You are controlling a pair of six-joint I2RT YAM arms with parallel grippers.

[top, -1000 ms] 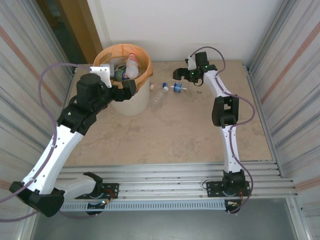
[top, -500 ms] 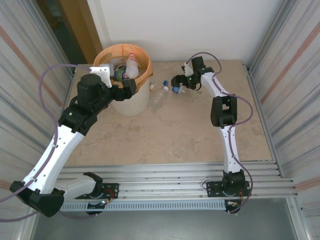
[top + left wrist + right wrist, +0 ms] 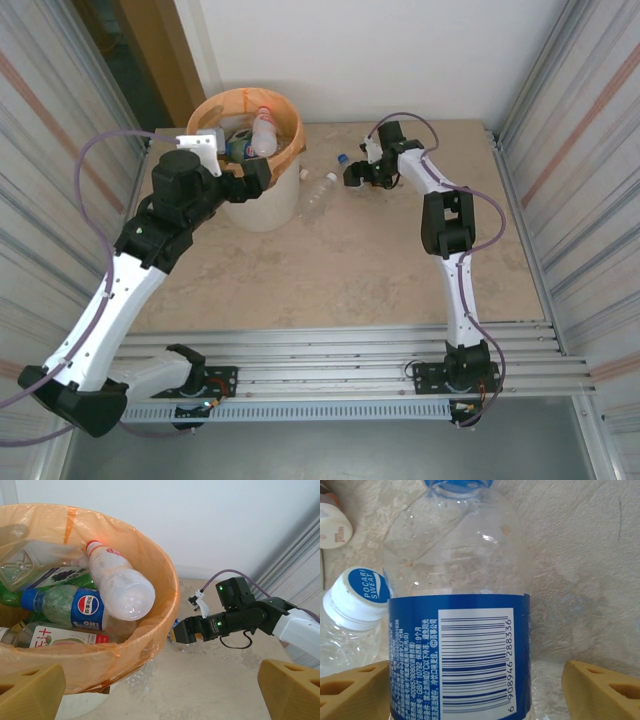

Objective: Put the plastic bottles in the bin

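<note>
The bin point(image 3: 288, 120) is a white bucket lined with an orange bag point(image 3: 150, 565), and several plastic bottles lie in it, among them a Pepsi-labelled one point(image 3: 75, 607) and a milky white one point(image 3: 120, 587). My left gripper point(image 3: 262, 170) hangs open at the bin's near rim, nothing between its fingers point(image 3: 32, 692). A clear bottle with a blue label point(image 3: 457, 645) lies between the open jaws of my right gripper point(image 3: 355, 176), and a gap shows at the right finger point(image 3: 602, 690). Its blue cap point(image 3: 343, 159) points to the far wall. Another clear bottle point(image 3: 318, 195) lies beside the bin, white-capped point(image 3: 365, 592).
A small white cap-like piece point(image 3: 303, 173) lies on the table between the bin and the bottles. Corrugated metal walls close in both sides, and a white wall stands at the back. Aluminium rails run along the near edge.
My right gripper has moved down over the blue-labelled bottle and its jaws have narrowed around it. The bottle's cap now points farther back. The left arm has stayed put.
</note>
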